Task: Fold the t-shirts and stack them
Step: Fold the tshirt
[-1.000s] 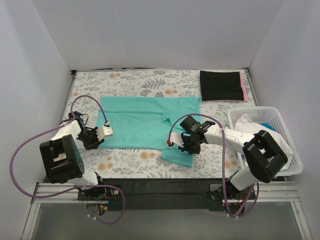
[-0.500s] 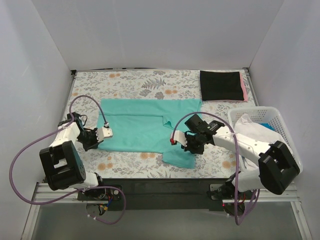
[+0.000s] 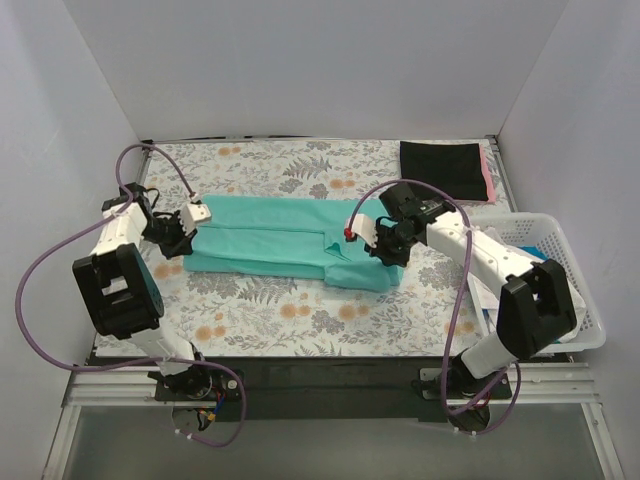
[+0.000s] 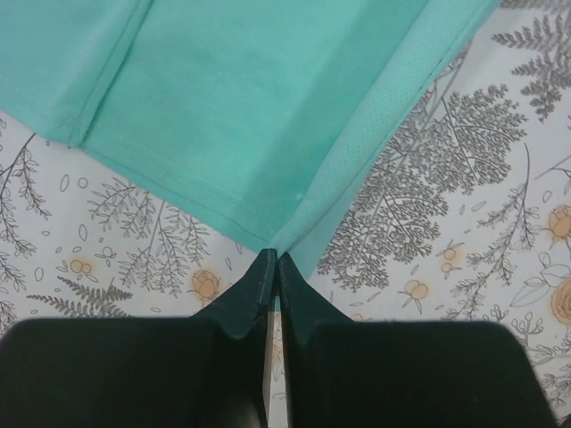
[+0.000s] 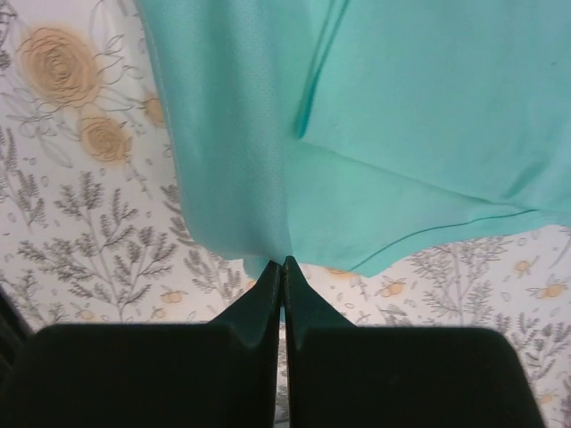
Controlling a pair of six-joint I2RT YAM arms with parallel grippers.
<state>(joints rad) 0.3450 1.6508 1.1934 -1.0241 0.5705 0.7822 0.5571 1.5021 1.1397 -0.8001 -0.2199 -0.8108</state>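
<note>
The teal-green t-shirt [image 3: 285, 240] lies across the middle of the floral cloth, its near edge lifted and being carried back toward the far half. My left gripper [image 3: 178, 228] is shut on its left edge; in the left wrist view the jaws [image 4: 272, 259] pinch a corner of the teal cloth [image 4: 268, 98]. My right gripper [image 3: 385, 245] is shut on its right edge; in the right wrist view the jaws [image 5: 284, 263] pinch the teal cloth [image 5: 375, 116]. A folded black t-shirt [image 3: 441, 170] lies on a pink one [image 3: 488, 172] at the far right.
A white lattice basket [image 3: 580, 335] at the right edge holds white cloth [image 3: 505, 250] and something blue [image 3: 535, 252]. The grey-and-orange floral cloth [image 3: 280, 315] covers the table. Purple cables loop from both arms. White walls stand on three sides.
Both grippers have moved away from the near edge toward the back, carrying the shirt's near edge with them, so the shirt now looks narrower front to back.
</note>
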